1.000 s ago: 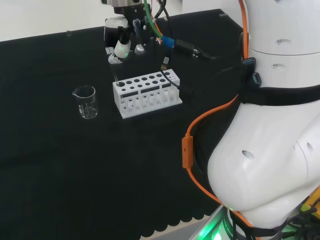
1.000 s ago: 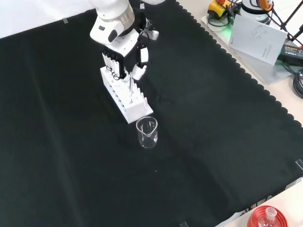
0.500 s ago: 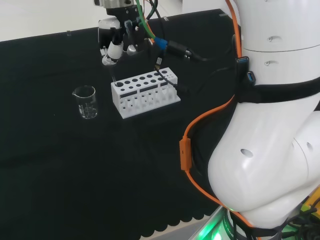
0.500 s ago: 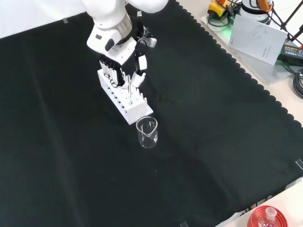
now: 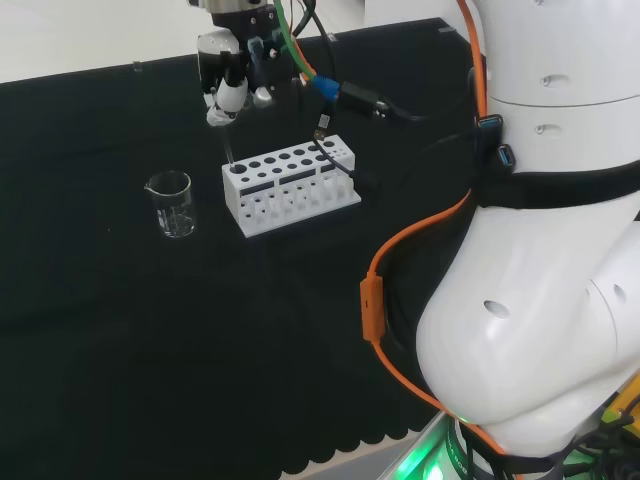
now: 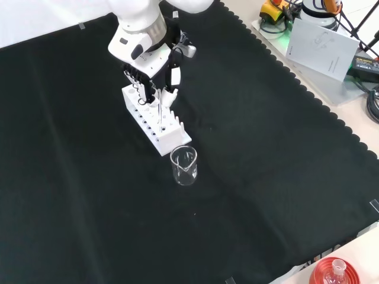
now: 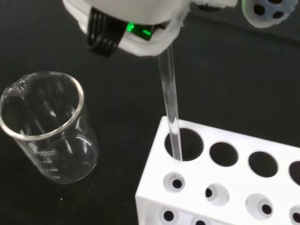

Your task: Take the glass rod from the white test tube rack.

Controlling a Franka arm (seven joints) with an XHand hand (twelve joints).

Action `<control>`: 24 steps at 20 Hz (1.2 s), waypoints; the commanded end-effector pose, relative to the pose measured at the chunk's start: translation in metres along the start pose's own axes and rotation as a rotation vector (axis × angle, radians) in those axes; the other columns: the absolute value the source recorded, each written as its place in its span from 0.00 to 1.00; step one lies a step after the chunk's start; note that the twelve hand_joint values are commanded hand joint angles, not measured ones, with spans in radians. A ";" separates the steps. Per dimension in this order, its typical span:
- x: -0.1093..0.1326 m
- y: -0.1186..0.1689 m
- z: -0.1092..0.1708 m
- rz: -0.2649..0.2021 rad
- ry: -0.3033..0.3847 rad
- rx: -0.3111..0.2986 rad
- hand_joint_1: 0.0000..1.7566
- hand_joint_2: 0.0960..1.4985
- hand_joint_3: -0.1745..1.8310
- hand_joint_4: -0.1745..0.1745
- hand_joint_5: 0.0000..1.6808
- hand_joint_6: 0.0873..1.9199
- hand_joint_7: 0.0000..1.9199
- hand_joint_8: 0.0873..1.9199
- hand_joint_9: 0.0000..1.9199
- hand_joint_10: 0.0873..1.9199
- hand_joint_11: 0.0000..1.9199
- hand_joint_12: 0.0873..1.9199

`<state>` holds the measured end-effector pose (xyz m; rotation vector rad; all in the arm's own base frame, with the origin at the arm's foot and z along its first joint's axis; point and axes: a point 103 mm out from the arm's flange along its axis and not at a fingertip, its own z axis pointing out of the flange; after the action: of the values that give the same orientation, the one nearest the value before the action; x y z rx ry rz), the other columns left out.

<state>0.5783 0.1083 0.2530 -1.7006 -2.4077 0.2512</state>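
Black and white robot hand (image 5: 228,78) positioned above one end of the white plastic test tube rack with round holes (image 5: 290,188); fingers (image 6: 142,83) and thumb curled and clamped on the upper end of the thin clear glass rod (image 7: 170,110). Rod nearly upright, slightly tilted; lower end still inside the end hole of the rack, as seen in the wrist view. Rack resting on the black cloth-covered bench (image 6: 249,177). Small clear glass beaker with pouring spout (image 5: 172,204) standing on the cloth just beside that end of the rack, to its left in the head view, apart from it.
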 end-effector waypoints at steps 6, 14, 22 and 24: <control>0.002 -0.006 -0.016 0.034 -0.078 0.007 0.76 0.29 0.52 0.00 0.76 0.28 0.81 0.17 0.93 0.00 0.84 0.34; 0.005 -0.009 -0.021 0.025 -0.095 -0.019 0.76 0.29 0.54 0.00 0.72 0.35 0.76 0.28 0.96 0.00 0.81 0.34; -0.005 -0.022 -0.025 0.034 -0.093 -0.024 0.76 0.29 0.55 0.00 0.72 0.37 0.76 0.31 0.97 0.00 0.81 0.35; -0.004 -0.022 -0.027 0.034 -0.072 -0.044 0.76 0.29 0.55 0.00 0.72 0.37 0.76 0.31 0.97 0.00 0.81 0.35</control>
<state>0.5674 0.1017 0.2809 -1.7745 -2.4559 0.2969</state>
